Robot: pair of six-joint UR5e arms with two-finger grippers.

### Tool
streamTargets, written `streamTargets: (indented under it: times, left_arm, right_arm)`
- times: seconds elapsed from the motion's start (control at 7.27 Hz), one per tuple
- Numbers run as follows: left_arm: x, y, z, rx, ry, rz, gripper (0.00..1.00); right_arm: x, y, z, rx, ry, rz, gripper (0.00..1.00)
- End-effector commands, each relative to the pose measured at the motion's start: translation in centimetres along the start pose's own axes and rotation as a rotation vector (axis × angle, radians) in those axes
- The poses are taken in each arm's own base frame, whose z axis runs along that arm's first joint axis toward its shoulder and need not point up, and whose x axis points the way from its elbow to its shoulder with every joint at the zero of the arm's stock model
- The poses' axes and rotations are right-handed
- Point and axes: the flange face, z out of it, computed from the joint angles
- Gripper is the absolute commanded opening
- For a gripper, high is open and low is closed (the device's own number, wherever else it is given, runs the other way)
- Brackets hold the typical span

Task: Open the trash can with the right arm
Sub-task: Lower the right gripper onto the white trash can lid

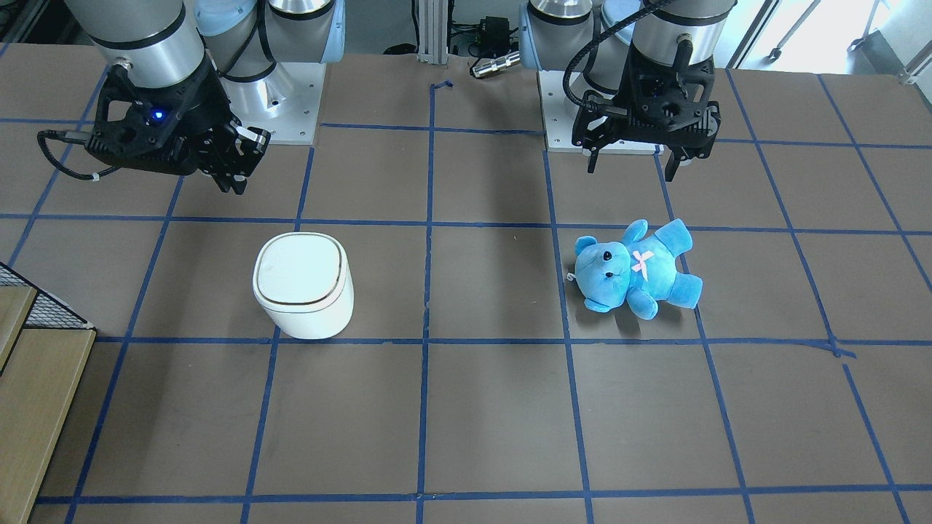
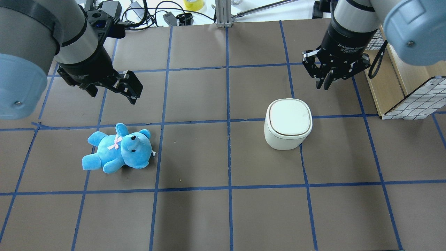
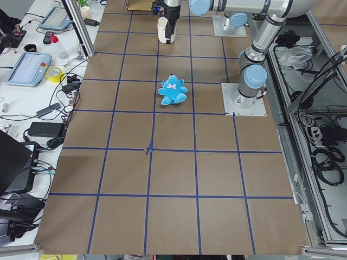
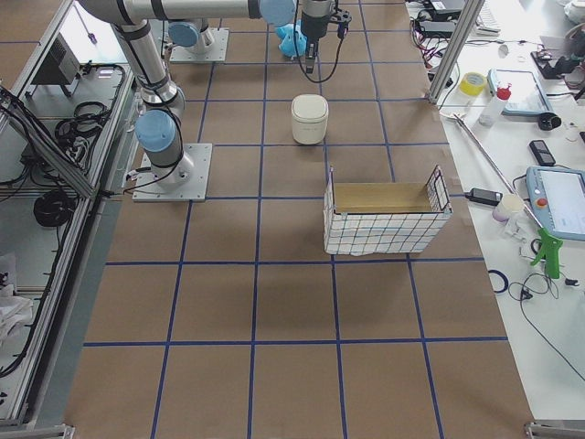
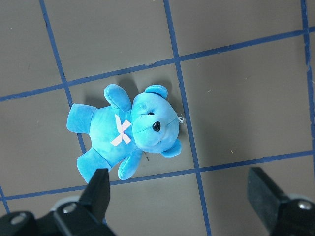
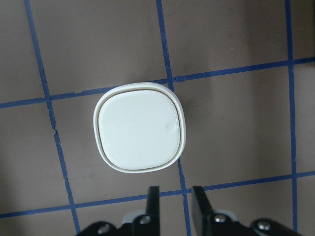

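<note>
While the trash can stands upright on the table with its lid flat and closed, the right gripper hangs high over it, touching nothing, fingers drawn nearly together. Above the blue bear, the left gripper hangs with its fingers spread wide.

You are working in a robotics lab: the left arm and the right arm stand bolted on metal plates to a large counter covered in brown sheet and marked off with a blue tape grid. Along its edges you have aluminium frame posts, teach pendants, a roll of yellow tape and loose bundles of cable.
</note>
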Motion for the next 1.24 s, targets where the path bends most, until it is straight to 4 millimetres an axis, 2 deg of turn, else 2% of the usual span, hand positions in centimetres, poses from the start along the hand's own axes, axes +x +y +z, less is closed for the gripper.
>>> streamTargets:
  times: [0.0,0.28,0.83,1.1]
  left_arm:
    - [0.0,0.0,0.0,0.0,0.0,0.0,1.0]
    - [0.0,0.0,0.0,0.0,0.0,0.0,1.0]
    - [0.0,0.0,0.0,0.0,0.0,0.0,1.0]
    - [0.0,0.0,0.0,0.0,0.0,0.0,1.0]
  right_arm:
    - [-0.1,-0.8,1.9,-0.035,0.006,0.0,0.0]
    - [-0.2,-1.8,5.5,-0.071,0.008,-0.008,0.0]
    - [0.0,-0.5,11.8,-0.107,0.012,-0.009,0.0]
    - [0.1,0.1,13.7,-0.125,0.017,-0.011,0.0]
